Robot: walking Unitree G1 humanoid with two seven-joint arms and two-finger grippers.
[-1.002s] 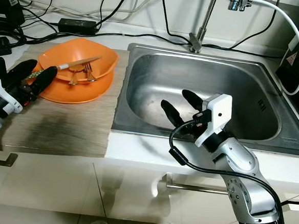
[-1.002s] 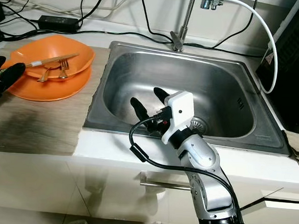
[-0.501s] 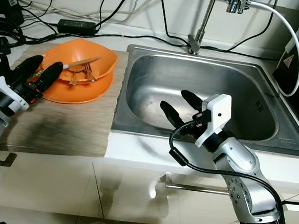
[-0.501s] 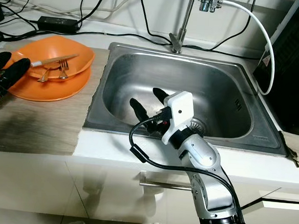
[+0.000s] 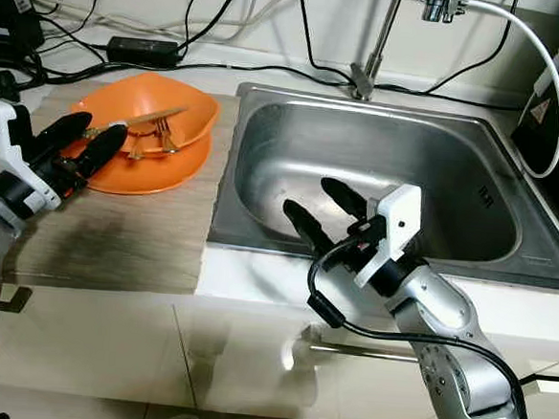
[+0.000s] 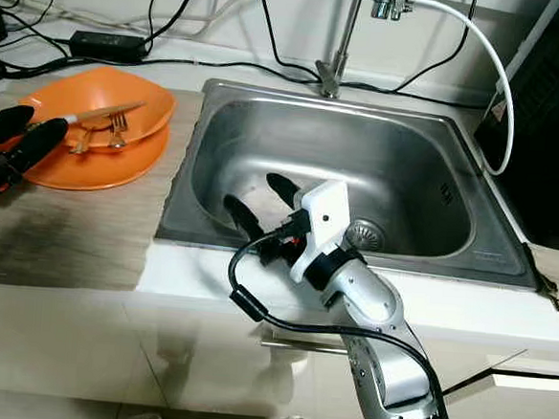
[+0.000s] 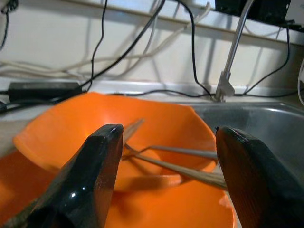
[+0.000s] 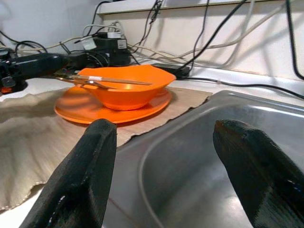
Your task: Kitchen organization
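Orange bowl holding a fork, a spoon and a wooden-handled utensil sits on an orange plate, left of the sink. Left gripper unclenched at the bowl's left rim, gripping nothing. Right gripper spread, empty, over the sink's front edge.

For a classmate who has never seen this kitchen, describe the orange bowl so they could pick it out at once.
Start at the steel sink; to its left a beige mat covers the counter. On the mat, an orange plate carries the orange bowl. Unlike the flat plate beneath, the bowl is deep and holds utensils.
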